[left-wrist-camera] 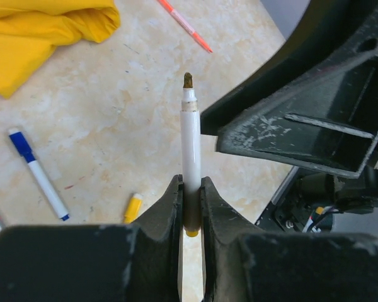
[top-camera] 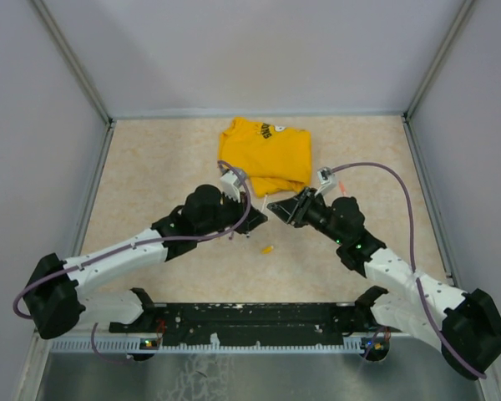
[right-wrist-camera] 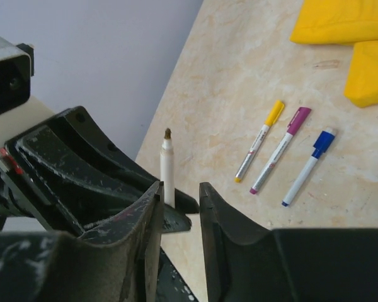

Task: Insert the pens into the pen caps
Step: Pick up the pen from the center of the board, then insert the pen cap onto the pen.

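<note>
No word or number can be read anywhere. The yellow T-shirt (top-camera: 267, 159) bears a dark print (top-camera: 273, 132) along its far edge, seemingly letters beside a small round emblem, but too small to make out. The uncapped pen (left-wrist-camera: 190, 145) and the capped pens (right-wrist-camera: 281, 150) on the table (right-wrist-camera: 239, 75) show plain white barrels.

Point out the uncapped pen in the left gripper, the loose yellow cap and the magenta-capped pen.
uncapped pen (left-wrist-camera: 190, 145): left wrist view, middle of its white barrel.
loose yellow cap (left-wrist-camera: 133, 207): left wrist view, middle of the cap.
magenta-capped pen (right-wrist-camera: 277, 153): right wrist view, white barrel below the cap.
</note>
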Controlling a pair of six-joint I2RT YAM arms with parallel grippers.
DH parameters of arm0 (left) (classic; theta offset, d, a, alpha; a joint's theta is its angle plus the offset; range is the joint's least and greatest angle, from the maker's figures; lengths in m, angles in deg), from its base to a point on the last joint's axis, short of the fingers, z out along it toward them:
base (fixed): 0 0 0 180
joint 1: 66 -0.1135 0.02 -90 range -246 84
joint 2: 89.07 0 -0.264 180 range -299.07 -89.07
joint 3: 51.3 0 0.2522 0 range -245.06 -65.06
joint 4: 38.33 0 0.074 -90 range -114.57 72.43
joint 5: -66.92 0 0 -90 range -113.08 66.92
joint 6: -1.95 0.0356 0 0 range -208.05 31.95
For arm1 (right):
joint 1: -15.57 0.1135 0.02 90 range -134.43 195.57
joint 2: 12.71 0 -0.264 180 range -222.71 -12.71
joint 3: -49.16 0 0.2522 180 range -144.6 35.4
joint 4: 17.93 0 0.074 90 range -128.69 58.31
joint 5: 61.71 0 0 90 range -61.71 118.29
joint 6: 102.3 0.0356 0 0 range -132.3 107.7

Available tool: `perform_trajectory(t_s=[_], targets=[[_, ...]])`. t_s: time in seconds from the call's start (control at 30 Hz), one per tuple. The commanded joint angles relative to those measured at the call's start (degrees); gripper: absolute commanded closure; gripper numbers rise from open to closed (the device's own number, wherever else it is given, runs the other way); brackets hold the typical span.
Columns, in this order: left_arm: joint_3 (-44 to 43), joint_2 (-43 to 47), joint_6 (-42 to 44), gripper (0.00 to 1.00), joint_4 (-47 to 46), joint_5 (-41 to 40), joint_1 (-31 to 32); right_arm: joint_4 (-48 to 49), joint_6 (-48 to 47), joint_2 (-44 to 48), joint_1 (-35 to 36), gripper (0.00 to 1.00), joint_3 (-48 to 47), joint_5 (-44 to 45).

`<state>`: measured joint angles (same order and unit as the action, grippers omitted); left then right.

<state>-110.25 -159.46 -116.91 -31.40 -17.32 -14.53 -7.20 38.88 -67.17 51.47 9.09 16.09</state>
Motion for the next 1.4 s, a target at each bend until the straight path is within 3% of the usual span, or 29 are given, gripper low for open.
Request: perform_trajectory(t_s=[0.0, 0.2, 0.47, 0.8, 1.13, 1.37], targets=[[-1.33, 2.90, 2.74, 1.00, 3.23, -4.40, -0.56, -6.81, -8.30, 4.82, -0.22, 0.68, -3.84, 2.73], [-2.99, 4.49, 5.08, 1.00, 10.57, -6.73, -2.36, -18.04, -14.96, 8.32, -0.21, 0.65, -5.04, 8.31], [-1.90, 7.40, 7.18, 1.00, 14.96, -8.61, -4.75, -33.06, -11.90, 4.22, 0.25, 0.62, -8.30, 17.32], [-0.27, 8.36, 7.79, 1.00, 16.67, -3.74, -11.98, -35.96, 1.29, -9.54, 11.55, 0.58, -11.22, 28.74], [0.52, 9.12, 9.94, 1.00, 17.85, -2.94, -16.36, -50.10, 17.19, -26.13, 20.13, 0.57, -24.63, 38.25], [3.09, 10.02, 9.90, 1.00, 17.90, -3.03, -16.75, -60.48, 24.72, -34.55, 22.19, 0.56, -32.36, 39.31]])
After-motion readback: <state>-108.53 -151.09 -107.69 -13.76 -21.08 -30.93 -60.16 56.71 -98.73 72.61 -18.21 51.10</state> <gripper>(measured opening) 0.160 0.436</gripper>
